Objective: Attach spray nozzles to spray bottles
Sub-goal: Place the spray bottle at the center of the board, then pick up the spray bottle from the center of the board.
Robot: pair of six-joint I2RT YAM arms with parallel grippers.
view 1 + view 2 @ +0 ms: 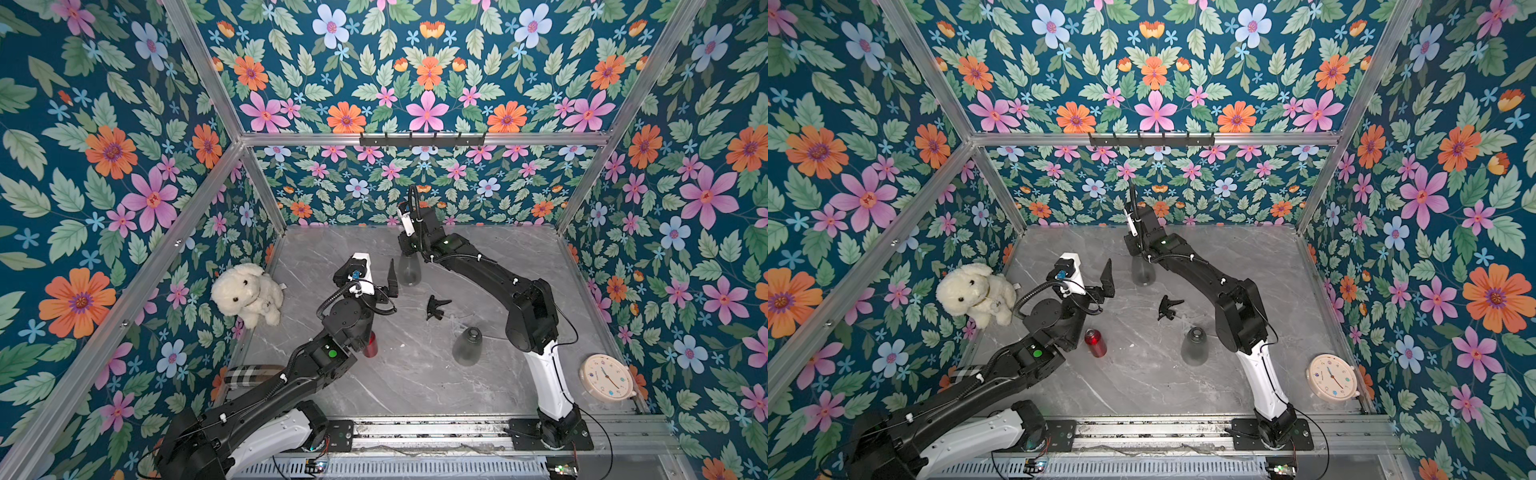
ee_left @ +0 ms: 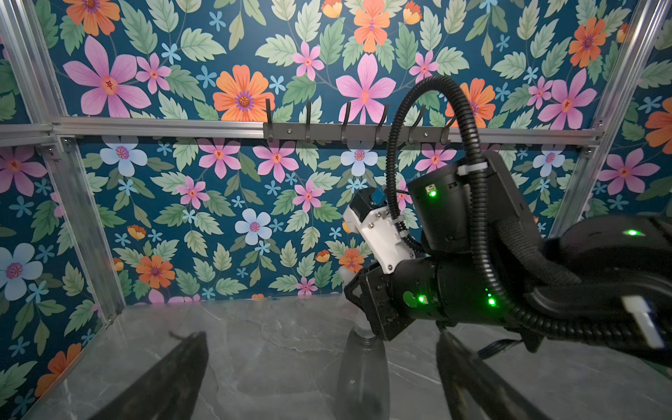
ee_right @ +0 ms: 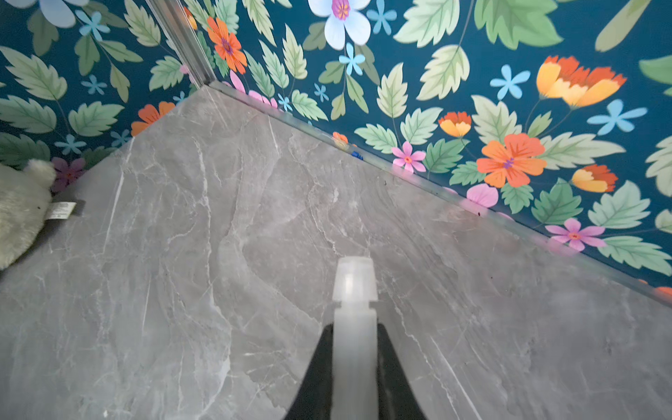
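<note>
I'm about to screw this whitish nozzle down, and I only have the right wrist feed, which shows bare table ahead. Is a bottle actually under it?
Observer: Yes. The left wrist view shows a smoky-grey bottle standing upright directly beneath the right end effector, which grips the whitish nozzle.
Operator: Is the left arm steadying that bottle?
Observer: No. The left end effector is open and empty. It faces the bottle but stays clear of it.
Operator: Which nozzle could go next?
Observer: A black nozzle lies on the table, between this bottle and the other grey bottle.
</note>
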